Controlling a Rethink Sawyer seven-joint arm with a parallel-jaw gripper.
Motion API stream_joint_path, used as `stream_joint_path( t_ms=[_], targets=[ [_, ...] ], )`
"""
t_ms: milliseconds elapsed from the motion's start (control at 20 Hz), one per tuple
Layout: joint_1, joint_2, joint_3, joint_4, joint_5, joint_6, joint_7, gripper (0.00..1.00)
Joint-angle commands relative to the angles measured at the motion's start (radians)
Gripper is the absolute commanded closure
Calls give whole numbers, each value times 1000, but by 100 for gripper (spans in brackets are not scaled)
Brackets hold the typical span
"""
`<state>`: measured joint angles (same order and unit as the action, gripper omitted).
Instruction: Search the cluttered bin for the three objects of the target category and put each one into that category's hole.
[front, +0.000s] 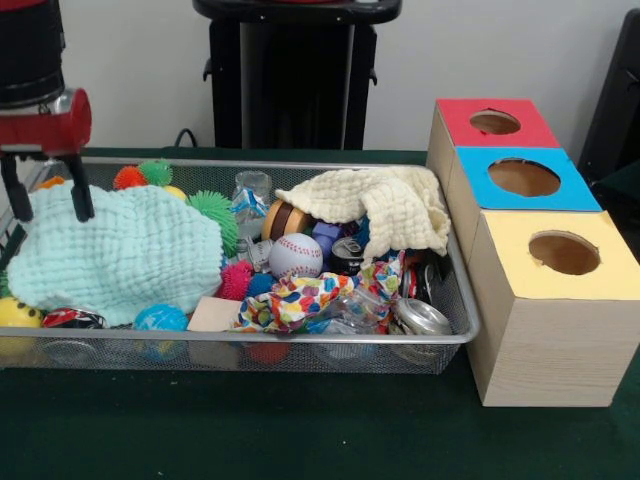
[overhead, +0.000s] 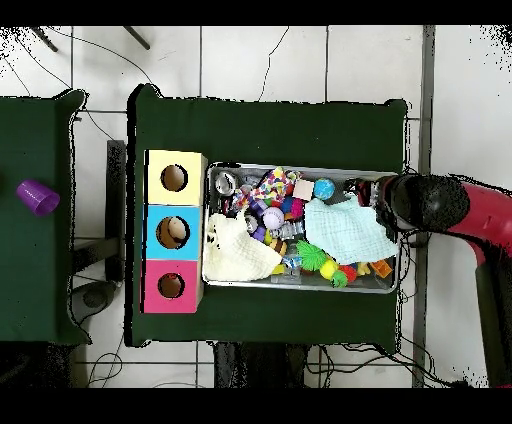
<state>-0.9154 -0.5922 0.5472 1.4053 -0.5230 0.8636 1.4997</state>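
Observation:
The wire mesh bin (front: 300, 339) is full of clutter; it also shows in the overhead view (overhead: 300, 287). My gripper (front: 52, 214) is open and empty. Its two black fingers (front: 80, 192) hang over the far left edge of a mint green cloth (front: 120, 252). In the overhead view the gripper (overhead: 385, 200) is at the bin's right end. No plush animal toy shows clearly. A small orange patch (front: 50, 183) peeks out between the fingers; I cannot tell what it is. Three boxes with holes stand beside the bin: red (front: 495, 122), blue (front: 523, 177) and yellow (front: 563, 252).
A cream cloth (front: 385, 205) covers the bin's other end. Between the cloths lie a baseball (front: 296, 255), spiky balls (front: 212, 207), cans (front: 420, 318) and a spotted colourful cloth (front: 300, 295). A purple cup (overhead: 37, 197) stands on a separate table.

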Motion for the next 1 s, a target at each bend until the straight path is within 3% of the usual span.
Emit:
stream_joint_path(
  t_ms=[50, 450, 1000],
  targets=[
    [19, 134, 84, -118, -91, 20, -352, 0],
    [21, 157, 95, -81, -101, 6, -338, 0],
    [-20, 166, 103, 42, -142, -89, -285, 0]
  ],
)
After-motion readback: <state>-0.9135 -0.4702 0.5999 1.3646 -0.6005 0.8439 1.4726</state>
